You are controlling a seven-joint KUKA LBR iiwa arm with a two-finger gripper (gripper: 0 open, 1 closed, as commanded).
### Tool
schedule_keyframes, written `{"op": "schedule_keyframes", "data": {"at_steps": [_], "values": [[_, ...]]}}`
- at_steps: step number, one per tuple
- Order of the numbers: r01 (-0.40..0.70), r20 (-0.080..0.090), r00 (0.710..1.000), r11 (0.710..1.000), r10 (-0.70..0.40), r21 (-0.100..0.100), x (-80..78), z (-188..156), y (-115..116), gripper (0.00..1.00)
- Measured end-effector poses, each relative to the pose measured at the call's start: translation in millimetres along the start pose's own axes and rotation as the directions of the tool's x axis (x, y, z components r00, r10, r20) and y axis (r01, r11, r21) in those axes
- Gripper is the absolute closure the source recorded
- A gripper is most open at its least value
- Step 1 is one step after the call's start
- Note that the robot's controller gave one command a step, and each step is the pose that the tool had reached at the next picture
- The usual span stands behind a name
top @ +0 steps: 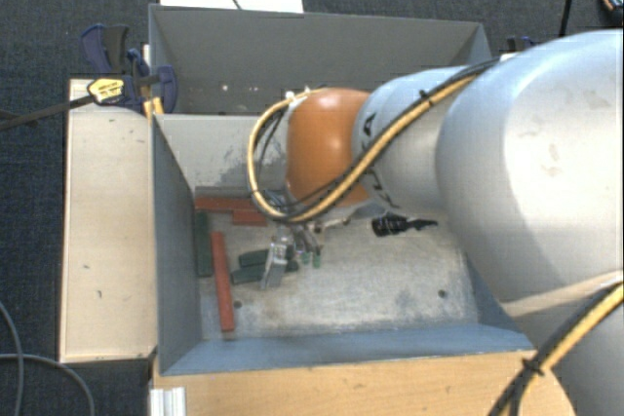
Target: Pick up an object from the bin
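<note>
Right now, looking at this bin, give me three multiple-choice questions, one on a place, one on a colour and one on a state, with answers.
1. Where does the long red stick lie in the bin? A) by the left wall B) in the right corner C) on the rim
2. What colour is the cover on the arm's wrist? A) blue B) orange C) white
3. Where is the claw? A) raised outside the bin B) low inside it, over small dark pieces C) on the stick

Answers: 1 A, it lies on the floor along the left wall. 2 B, the rounded cover is orange. 3 B, it sits low, left of centre.
</note>
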State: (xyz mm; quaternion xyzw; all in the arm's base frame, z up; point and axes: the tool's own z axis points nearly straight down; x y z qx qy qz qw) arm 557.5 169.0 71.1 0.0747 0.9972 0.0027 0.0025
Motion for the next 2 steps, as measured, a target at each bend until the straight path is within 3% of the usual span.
{"op": "schedule_keyframes", "data": {"at_steps": [1,2], "values": [[-0.010,0.001,1.000,1.000,0.010,0.003,-1.7,0,-5,1.00],[-0.044,0.005,0.999,0.999,0.044,0.002,-1.2,-137,-41,1.00]]}}
